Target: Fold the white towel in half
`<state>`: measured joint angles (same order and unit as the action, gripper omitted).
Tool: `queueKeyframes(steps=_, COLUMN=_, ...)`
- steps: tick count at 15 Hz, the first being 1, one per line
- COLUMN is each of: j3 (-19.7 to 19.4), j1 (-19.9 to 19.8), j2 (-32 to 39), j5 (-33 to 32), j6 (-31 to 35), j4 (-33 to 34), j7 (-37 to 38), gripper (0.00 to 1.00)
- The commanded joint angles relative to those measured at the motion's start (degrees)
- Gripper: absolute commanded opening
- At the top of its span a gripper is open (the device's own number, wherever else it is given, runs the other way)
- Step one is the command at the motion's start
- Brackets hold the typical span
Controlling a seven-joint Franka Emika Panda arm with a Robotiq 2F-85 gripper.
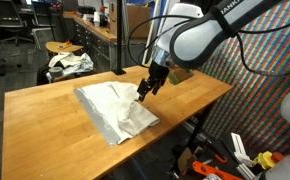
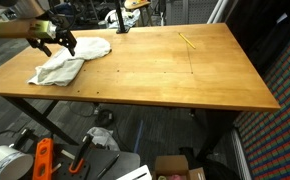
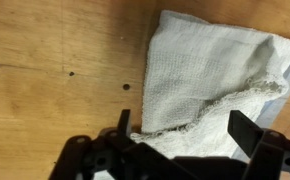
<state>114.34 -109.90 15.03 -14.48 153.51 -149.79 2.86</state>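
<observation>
One white towel [image 1: 112,106] lies rumpled on the wooden table [image 1: 37,104]; the gripper [image 3: 185,126] hangs over it, jaws wide.

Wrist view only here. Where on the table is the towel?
Observer: The white towel lies near one end of the table.
Operator: Anything else on top?
Observer: Just a grey sheet under the towel, and a thin yellow stick, far off toward the other end.
Operator: Towel flat overall?
Observer: No. It's rumpled, with part doubled over, and the gripper is right at that raised part.
</observation>
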Motion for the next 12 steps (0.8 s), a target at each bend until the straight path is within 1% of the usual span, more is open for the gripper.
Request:
queueKeyframes(steps=1, j3=0.17, j1=1.07, j2=-1.77, j5=1.36, j6=-10.14, j4=6.47, j7=0.23, gripper=1.00)
queueKeyframes(steps=3, j3=-0.61, j1=2.55, j2=-2.85, j5=2.71, j6=-17.28, j4=10.73, j7=-0.62, gripper=1.00)
queueKeyframes(steps=4, j3=-6.46, j1=8.68, j2=-1.57, j5=0.17, j6=-20.51, j4=13.19, j7=1.66, gripper=1.00)
queueKeyframes(steps=5, j3=-9.06, j1=11.68, j2=-2.52, j5=1.68, j6=-22.10, j4=15.87, j7=0.62, gripper=1.00)
queueKeyframes(steps=7, j3=-17.30, j1=20.13, j2=-3.27, j5=4.97, j6=-24.83, j4=20.42, j7=-1.44, gripper=1.00)
queueKeyframes(steps=10, j3=-28.41, j1=30.75, j2=-2.78, j5=8.09, j6=-24.70, j4=24.12, j7=-1.62, gripper=1.00)
queueKeyframes(steps=12, j3=-36.76, j1=38.08, j2=-4.08, j5=9.81, j6=-23.49, j4=25.63, j7=-1.96, gripper=1.00)
